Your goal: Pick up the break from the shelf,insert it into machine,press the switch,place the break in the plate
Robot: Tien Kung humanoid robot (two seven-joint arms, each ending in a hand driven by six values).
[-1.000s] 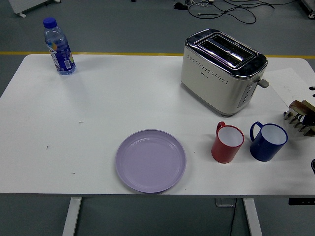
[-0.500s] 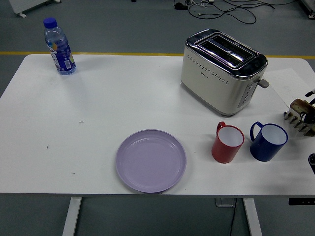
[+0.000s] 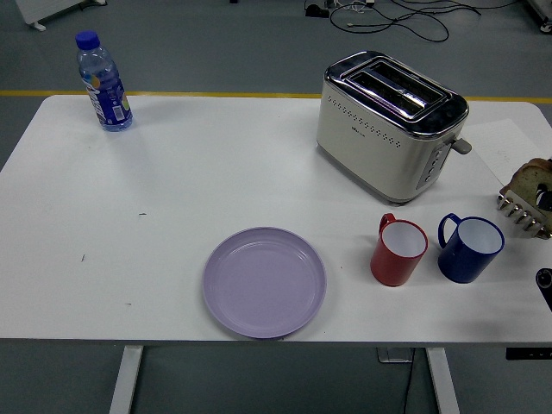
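At the right edge, the brown bread slice [image 3: 528,178] has risen off the ridged metal shelf [image 3: 523,213]; pickup seems underway, though the right hand's grasp can't be told.

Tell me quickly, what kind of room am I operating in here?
Probably a lab or workshop staged as a kitchen test, not a home. The white table stands on a grey floor with a yellow line and loose cables behind, holding a toaster, lilac plate and two mugs.
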